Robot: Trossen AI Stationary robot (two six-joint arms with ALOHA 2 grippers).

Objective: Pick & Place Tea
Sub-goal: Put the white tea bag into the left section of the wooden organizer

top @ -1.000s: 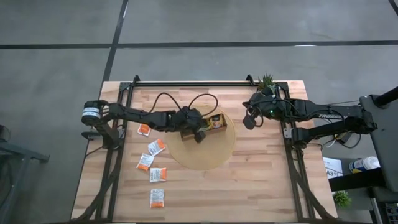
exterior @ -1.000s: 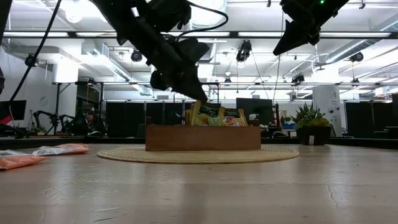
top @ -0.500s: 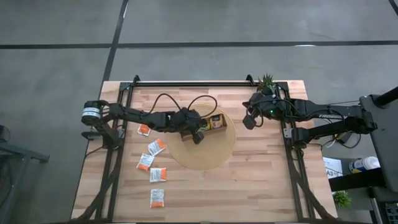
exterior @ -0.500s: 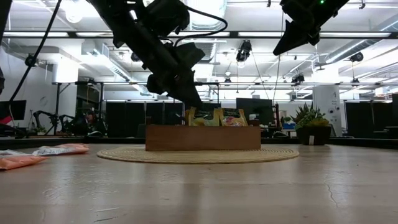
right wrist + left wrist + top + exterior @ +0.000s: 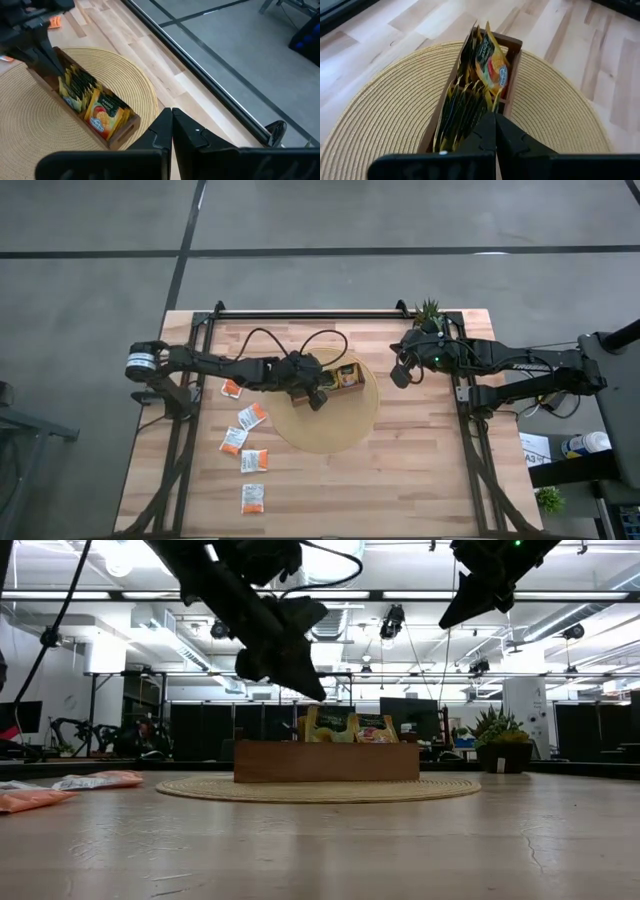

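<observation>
With the left end effector (image 5: 312, 690) closed and empty above the wooden tray (image 5: 338, 377) of upright sachets, it should open before descending on the loose tea sachets (image 5: 248, 442) lying on the bench (image 5: 420, 470), while the closed right end effector (image 5: 398, 378) waits aside.

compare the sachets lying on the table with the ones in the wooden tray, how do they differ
The loose sachets lie flat and scattered on bare wood left of the round mat; the tray sachets stand on edge, packed together. The loose ones look orange and white; the tray ones are yellow-green with dark labels. Both are small square packets.
</observation>
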